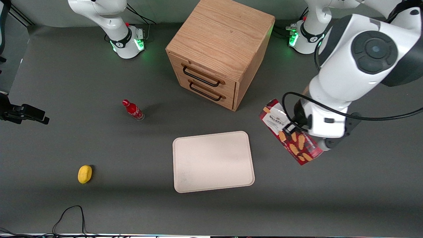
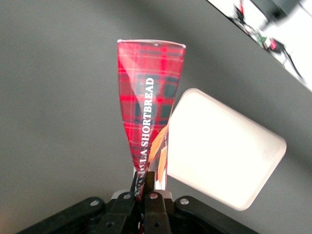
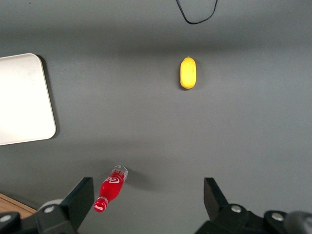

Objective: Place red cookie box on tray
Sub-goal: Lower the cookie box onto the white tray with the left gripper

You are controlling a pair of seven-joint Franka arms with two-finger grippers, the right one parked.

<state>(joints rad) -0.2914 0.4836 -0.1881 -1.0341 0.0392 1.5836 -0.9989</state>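
The red cookie box (image 1: 290,135) is a long dark-red tartan carton with a white patch and cookie images. My left gripper (image 1: 294,129) is shut on it and holds it above the table, toward the working arm's end, beside the tray (image 1: 213,161). The tray is a large flat cream-white rectangle with rounded corners, and nothing lies on it. In the left wrist view the box (image 2: 148,107) hangs straight out from the closed fingers (image 2: 155,183) of the gripper (image 2: 145,184), with the tray (image 2: 224,146) beside and below it.
A wooden two-drawer cabinet (image 1: 219,49) stands farther from the front camera than the tray. A small red bottle (image 1: 133,110) and a yellow lemon-shaped object (image 1: 85,174) lie toward the parked arm's end. A black cable (image 1: 71,215) lies near the table's front edge.
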